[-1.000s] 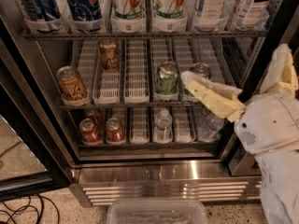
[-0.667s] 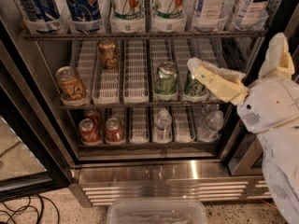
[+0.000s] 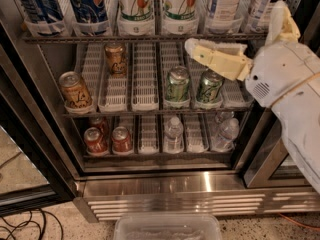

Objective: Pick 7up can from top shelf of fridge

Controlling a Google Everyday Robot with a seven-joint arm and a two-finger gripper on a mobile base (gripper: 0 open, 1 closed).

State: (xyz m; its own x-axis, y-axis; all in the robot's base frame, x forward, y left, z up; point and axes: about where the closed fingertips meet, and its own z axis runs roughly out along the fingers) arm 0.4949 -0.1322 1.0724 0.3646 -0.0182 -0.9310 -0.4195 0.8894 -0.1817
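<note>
Gripper (image 3: 192, 47) just below top shelf (image 3: 100, 38), 7up can (image 3: 180, 4) above, Pepsi can (image 3: 88, 5) left

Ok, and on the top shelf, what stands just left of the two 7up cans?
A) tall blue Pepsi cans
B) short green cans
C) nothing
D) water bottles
A: blue Pepsi cans stand left of the 7up cans on the top shelf; the hand hovers just below that shelf's front edge, toward the right.

Green 7 with red dot marks the 7up can (image 3: 136, 4) and its twin (image 3: 179, 3); the pincer (image 3: 192, 46) hangs just below.
</note>
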